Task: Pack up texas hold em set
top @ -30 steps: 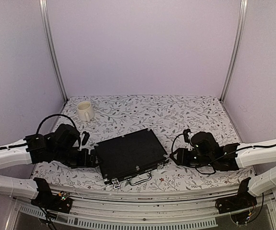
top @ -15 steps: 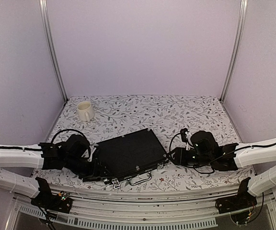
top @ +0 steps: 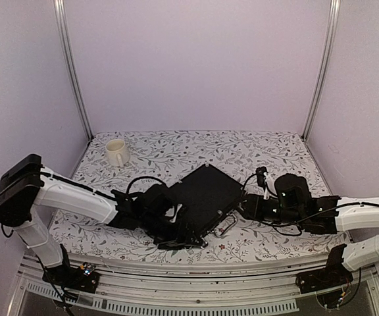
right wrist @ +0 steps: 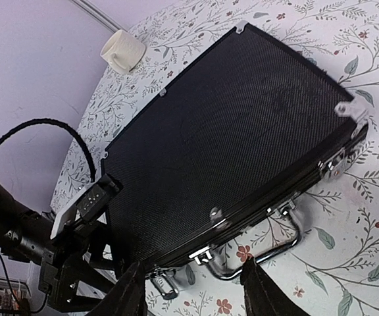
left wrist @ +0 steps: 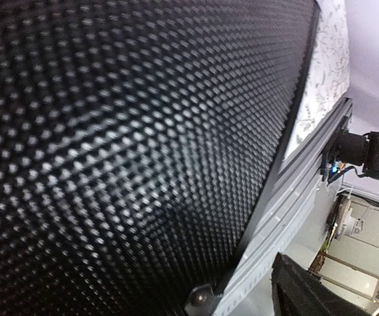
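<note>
Briefcase (top: 206, 196), flat, dimpled black, chrome handle (right wrist: 293, 242)

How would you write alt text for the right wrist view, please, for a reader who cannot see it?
A closed black briefcase lies on a floral tablecloth, its metal handle facing the open right hand at the bottom edge. The left arm meets the case at lower left; a cream mug stands far behind.

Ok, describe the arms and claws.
Both the left arm and right arm have white tubular links with black joints. Wrists and claws are black and blocky, with a black cable looping by each wrist. The right claw shows two dark fingers.
</note>
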You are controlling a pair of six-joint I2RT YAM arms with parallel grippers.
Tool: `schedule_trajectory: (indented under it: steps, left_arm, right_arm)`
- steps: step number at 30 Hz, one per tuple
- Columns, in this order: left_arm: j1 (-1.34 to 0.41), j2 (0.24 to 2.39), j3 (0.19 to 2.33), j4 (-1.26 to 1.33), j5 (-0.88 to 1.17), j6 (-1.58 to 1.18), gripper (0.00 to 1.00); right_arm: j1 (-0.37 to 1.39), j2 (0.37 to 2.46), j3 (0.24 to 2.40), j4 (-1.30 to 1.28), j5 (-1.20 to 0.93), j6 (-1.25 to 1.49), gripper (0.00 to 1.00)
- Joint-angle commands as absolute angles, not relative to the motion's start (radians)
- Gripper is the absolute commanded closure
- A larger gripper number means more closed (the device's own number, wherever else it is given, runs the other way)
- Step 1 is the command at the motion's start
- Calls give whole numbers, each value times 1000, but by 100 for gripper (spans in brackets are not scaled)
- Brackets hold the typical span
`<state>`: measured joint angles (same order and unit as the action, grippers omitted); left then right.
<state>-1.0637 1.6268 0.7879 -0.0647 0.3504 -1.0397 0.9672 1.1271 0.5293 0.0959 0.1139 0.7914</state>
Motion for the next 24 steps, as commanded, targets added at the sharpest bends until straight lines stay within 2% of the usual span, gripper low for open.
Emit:
schedule_trajectory:
  steps: [1,5,10,16,20,24]
  left_arm:
    - [-1077,1730,958,247,339,-977,13]
    - [-1073,1733,971,162,320,-932,13]
    - [-1043,1584,885,-56,204,-855,12]
    - [-919,1424,914,-344,167,-686,10]
    - [-782,1446,992,-427,248,-483,7]
    - [-673,1558,1094,-482,316,-320,7]
  right_arm:
    - [963,1098,521,24,128,799,50]
    - [961,1068,507,-14,132,819,49]
    - [960,1072,484,-26,112,849,49]
    - [959,1132,444,10,29,904,55]
    - [960,1186,413,93,-46,917,59]
    - [960,1250,430,113,-90,905,61]
